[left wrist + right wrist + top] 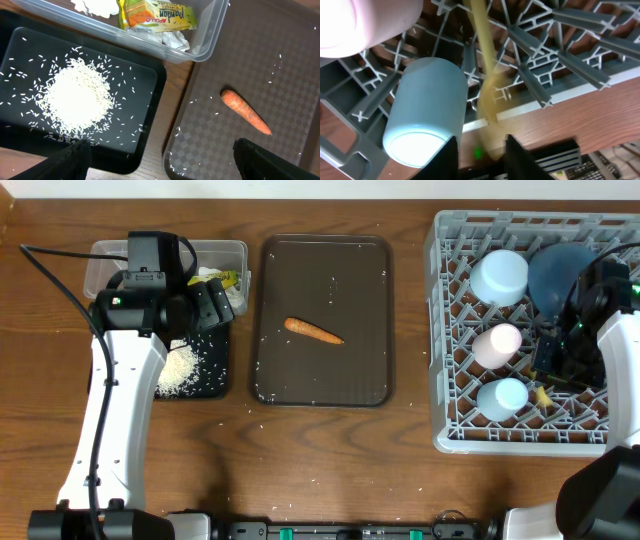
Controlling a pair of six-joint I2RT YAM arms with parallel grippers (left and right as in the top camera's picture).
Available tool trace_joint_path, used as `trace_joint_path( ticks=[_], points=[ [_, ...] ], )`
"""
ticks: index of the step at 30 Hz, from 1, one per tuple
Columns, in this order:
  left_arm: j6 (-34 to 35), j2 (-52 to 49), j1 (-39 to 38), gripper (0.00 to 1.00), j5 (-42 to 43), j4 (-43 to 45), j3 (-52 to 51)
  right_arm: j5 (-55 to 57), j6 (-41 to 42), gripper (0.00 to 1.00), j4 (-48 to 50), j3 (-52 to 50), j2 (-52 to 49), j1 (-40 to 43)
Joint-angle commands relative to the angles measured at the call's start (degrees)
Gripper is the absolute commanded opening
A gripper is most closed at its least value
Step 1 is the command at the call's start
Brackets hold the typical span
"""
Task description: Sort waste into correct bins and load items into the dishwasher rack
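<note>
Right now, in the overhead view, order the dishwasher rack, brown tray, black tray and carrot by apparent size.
1. dishwasher rack
2. brown tray
3. black tray, partly hidden by the left arm
4. carrot

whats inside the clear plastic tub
The clear rectangular plastic tub holds a yellow-green printed snack wrapper and crumpled white tissue. The left arm covers its middle from overhead, so anything there is hidden.

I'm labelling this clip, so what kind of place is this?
Probably a robotics lab's mock dish-clearing station: a wooden table with a grey dishwasher rack holding cups, a black tray of rice, and a carrot on a brown serving tray.
</note>
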State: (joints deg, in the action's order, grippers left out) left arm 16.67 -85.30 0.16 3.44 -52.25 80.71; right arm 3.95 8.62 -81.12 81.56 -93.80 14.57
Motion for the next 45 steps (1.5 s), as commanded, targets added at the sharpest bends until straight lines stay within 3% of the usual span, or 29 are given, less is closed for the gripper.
trace_joint_path(
  ticks=[1, 3, 8, 13, 17, 23, 26, 31, 36, 41, 45],
  points=[
    [-0.1, 0.2, 0.2, 0.93, -0.7, 0.0, 0.9, 0.8, 0.7, 0.36, 0.2, -0.1, 0.9, 1.0],
    [-0.1, 0.2, 0.2, 0.93, -0.7, 0.0, 0.9, 0.8, 1.1, 0.41, 0.5, -0.1, 0.9, 1.4],
    [-0.1, 0.2, 0.2, 0.93, -0.7, 0.0, 0.9, -0.7, 1.6, 0.4, 1.7, 0.0, 0.9, 1.9],
    [-0.1, 0.2, 0.2, 0.93, -0.7, 0.0, 0.9, -9.2, -1.6, 0.39, 3.0, 3.5, 1.0, 0.2],
    [-0.1, 0.2, 0.2, 0.93, -0.7, 0.0, 0.9, -18.9, -4.5, 0.42, 4.9, 10.5, 1.6, -5.9],
    [-0.1, 0.2, 0.2, 0.93, -0.7, 0.0, 0.9, -16.2, -4.4, 0.66, 17.3, 15.3, 1.7, -23.8],
    [-0.1, 0.2, 0.2, 0.93, -0.7, 0.0, 0.9, -9.4, -3.4, 0.73, 22.5, 15.3, 0.2, -31.7],
    [-0.1, 0.2, 0.2, 0.93, -0.7, 0.0, 0.9, -8.4, -3.4, 0.82, 24.3, 15.3, -2.8, -37.9],
    [-0.1, 0.2, 0.2, 0.93, -0.7, 0.1, 0.9, -7.9, -2.8, 0.95, 23.8, 15.3, -3.1, -37.7],
    [0.2, 0.2, 0.2, 0.93, 0.2, 2.9, 0.9, -4.9, -1.8, 0.99, 18.5, 15.3, -0.9, -32.2],
    [4.2, -0.9, -0.9, 0.93, 9.9, 7.3, 0.9, -4.4, -1.8, 0.99, 14.3, 15.3, 0.6, -26.4]
  ],
)
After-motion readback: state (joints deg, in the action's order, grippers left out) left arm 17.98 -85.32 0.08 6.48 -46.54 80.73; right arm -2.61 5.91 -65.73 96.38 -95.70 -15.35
